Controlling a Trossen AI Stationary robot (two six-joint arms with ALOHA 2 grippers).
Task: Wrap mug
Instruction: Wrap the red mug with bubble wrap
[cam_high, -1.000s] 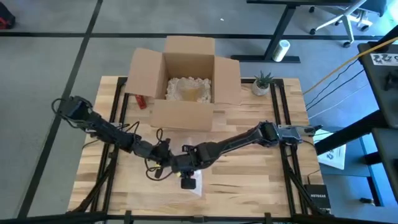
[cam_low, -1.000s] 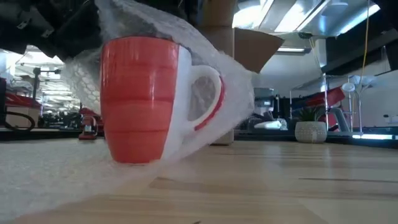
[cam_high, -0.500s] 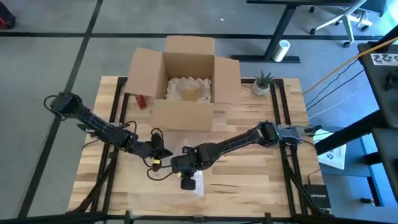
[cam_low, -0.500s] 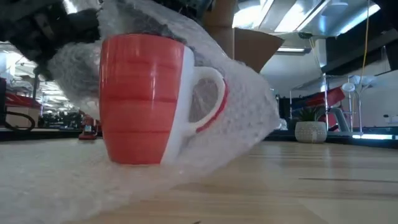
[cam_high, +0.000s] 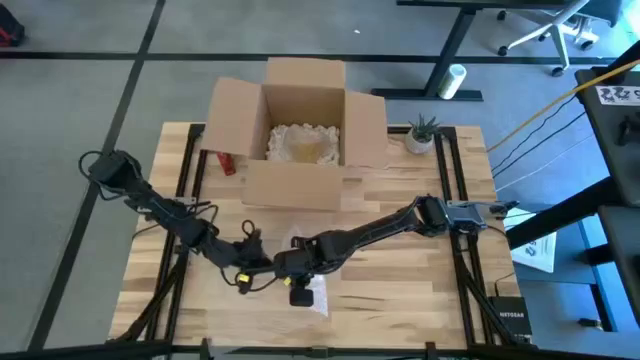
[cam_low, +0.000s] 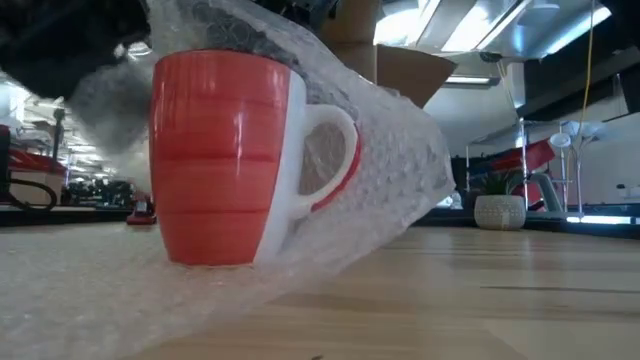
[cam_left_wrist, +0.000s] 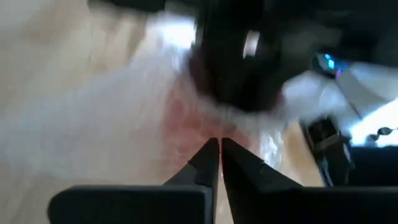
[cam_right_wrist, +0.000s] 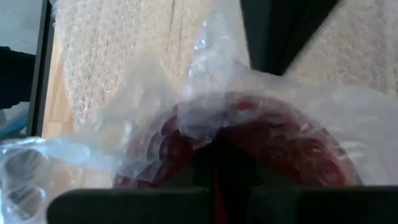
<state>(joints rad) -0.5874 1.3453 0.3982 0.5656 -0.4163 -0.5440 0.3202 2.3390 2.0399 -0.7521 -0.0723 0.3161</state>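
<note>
Red ceramic mug (cam_low: 225, 160) upright on clear bubble wrap (cam_low: 390, 190), near middle of pale wooden table (cam_high: 400, 300), both grippers close in.

Wrap draped over mug's rim and white handle side, trailing down to tabletop on right in low view. Left gripper (cam_left_wrist: 220, 155) just left of mug, fingers (cam_left_wrist: 202, 163) pressed nearly together, seemingly pinching a fold of wrap, though too blurred to be sure. Right gripper (cam_high: 296, 266) reaching in from right, directly over mug; fingers visible in front of film and red rim in right wrist view. Open brown cardboard box (cam_high: 300, 135) with pale padding inside at far middle of table; small potted green plant (cam_high: 421, 133) at far right.
</note>
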